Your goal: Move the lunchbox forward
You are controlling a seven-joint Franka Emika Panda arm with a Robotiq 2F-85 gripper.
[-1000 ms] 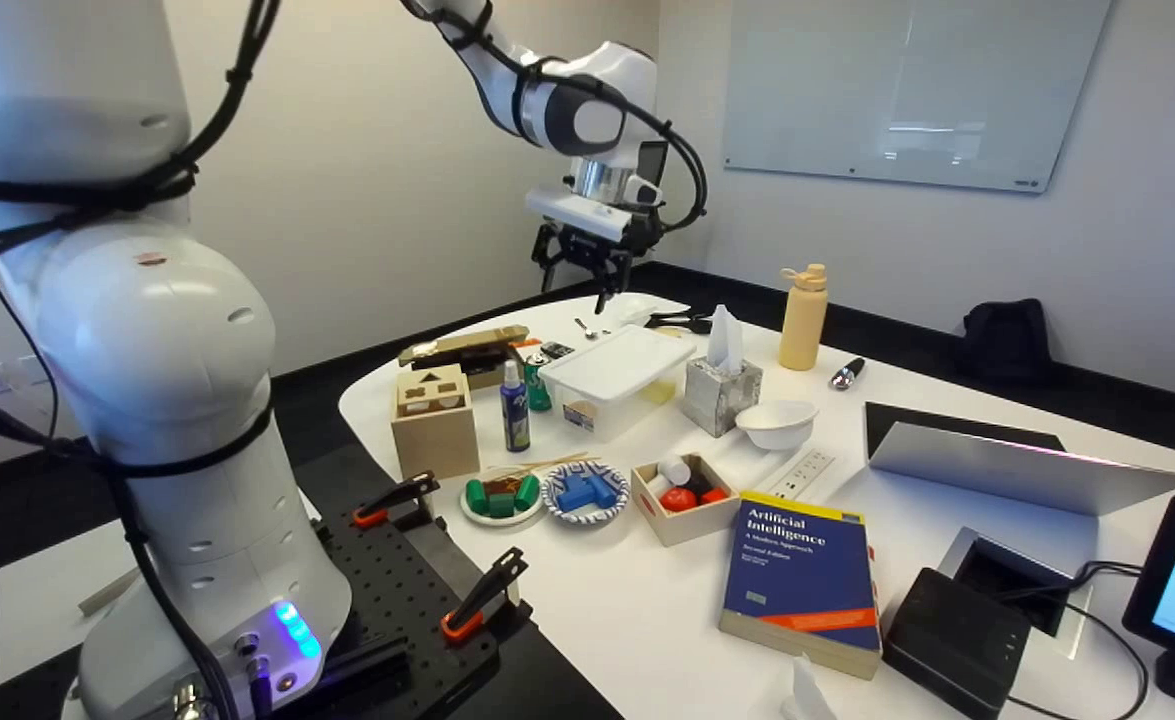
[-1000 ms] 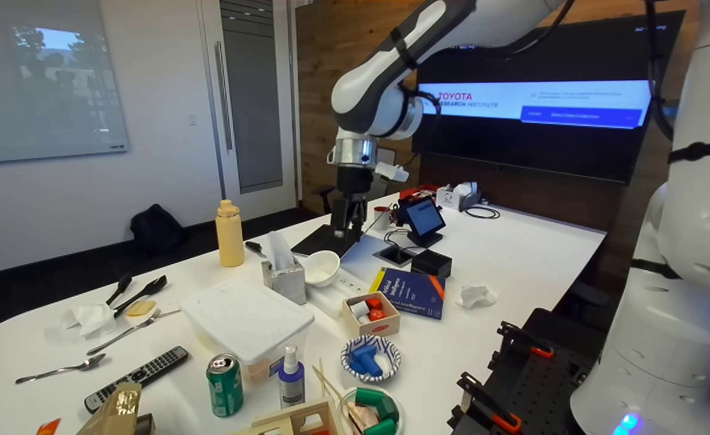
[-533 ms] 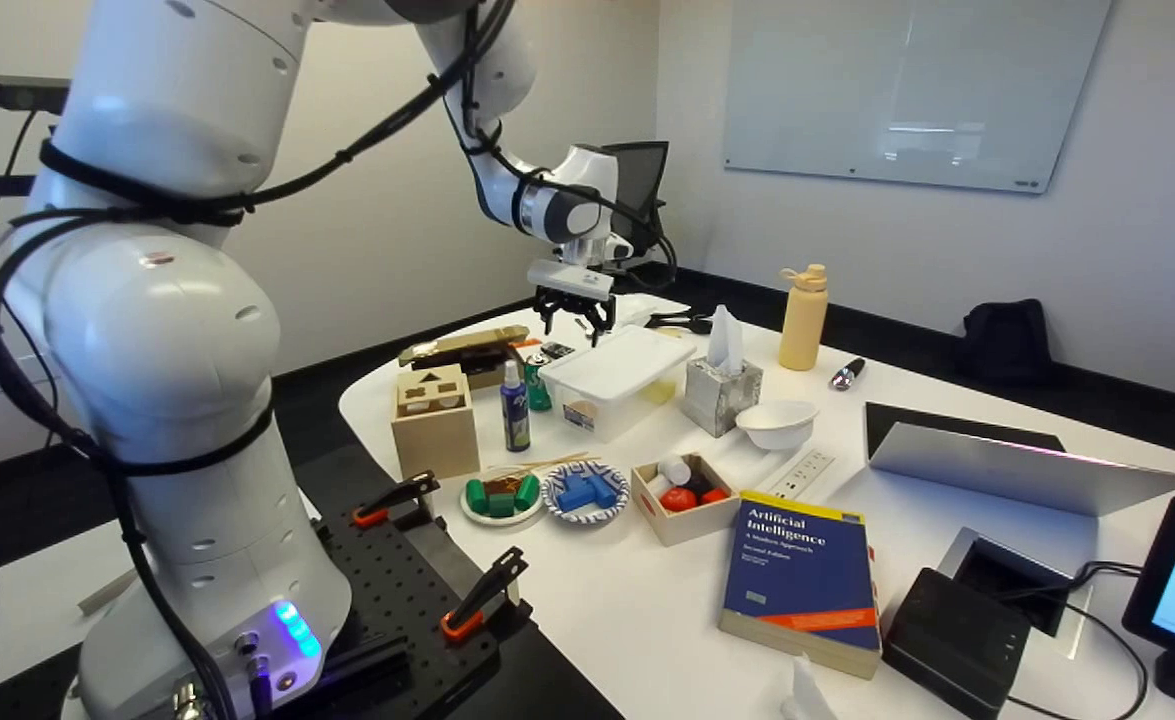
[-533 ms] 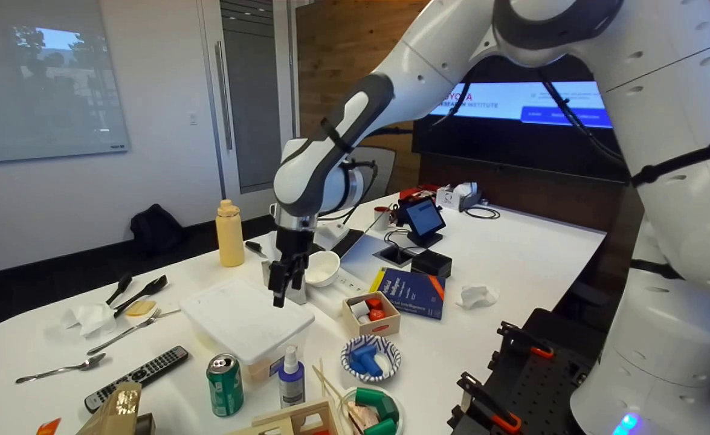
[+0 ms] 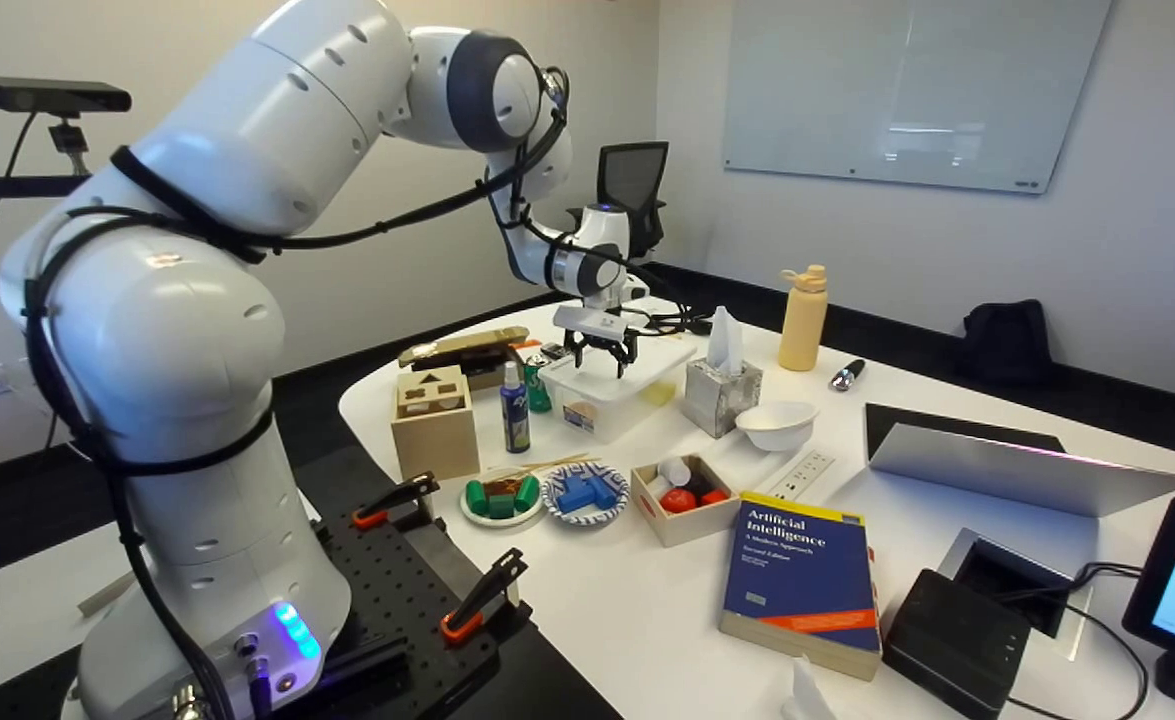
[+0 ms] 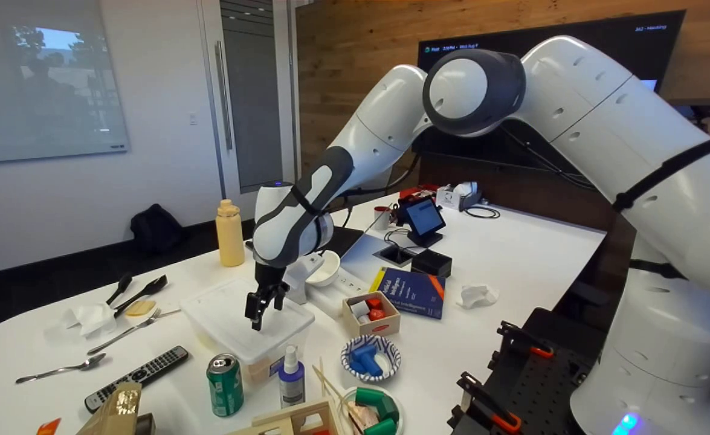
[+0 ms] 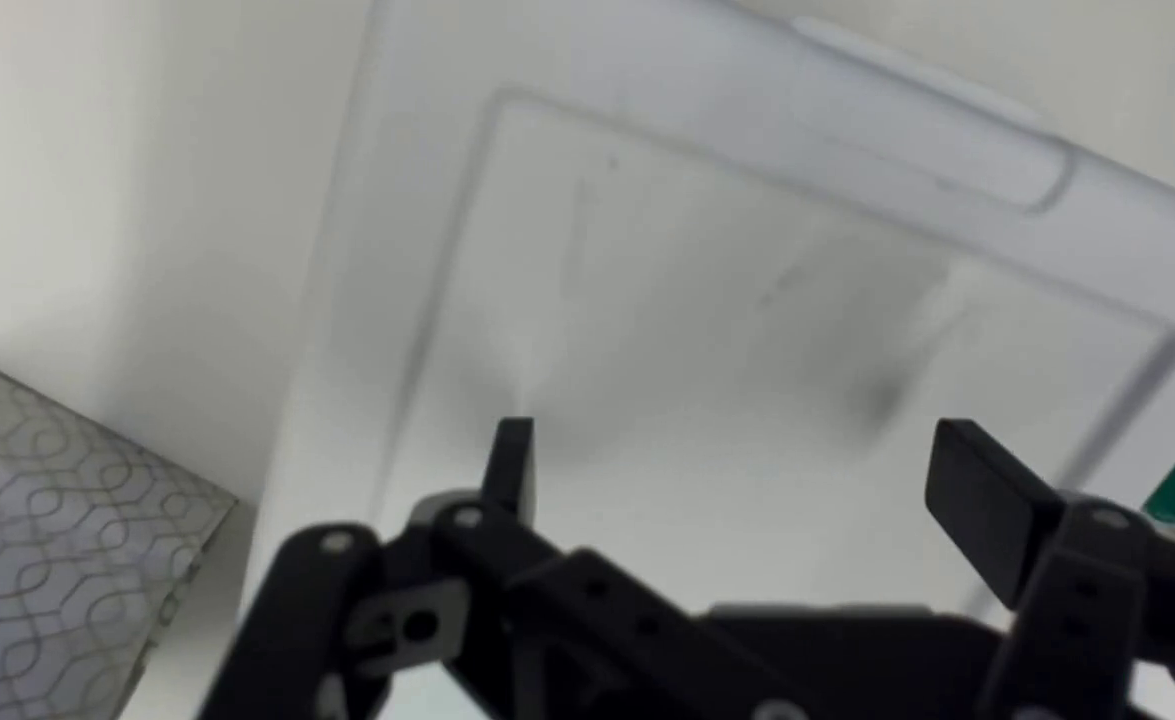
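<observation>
The lunchbox (image 5: 595, 392) is a wide, clear plastic box with a flat white lid, standing on the white table. In an exterior view its lid (image 6: 225, 314) shows between the tissue box and the green can. In the wrist view the lid (image 7: 697, 300) fills most of the picture, with a raised rim and an edge tab. My gripper (image 5: 600, 368) points down over the lid, toward the side near the robot base. In the wrist view its two fingers (image 7: 732, 470) are wide apart with nothing between them. I cannot tell whether the fingertips touch the lid.
A grey tissue box (image 5: 721, 398) stands close beside the lunchbox, with a white bowl (image 5: 777, 426) by it. A green can (image 6: 225, 386) and a purple spray bottle (image 6: 292, 383) stand at the opposite side. A tan bottle (image 5: 803, 325) stands farther back.
My gripper has come down from high above the table to just over the lunchbox lid. The lunchbox and the other objects have not moved.
</observation>
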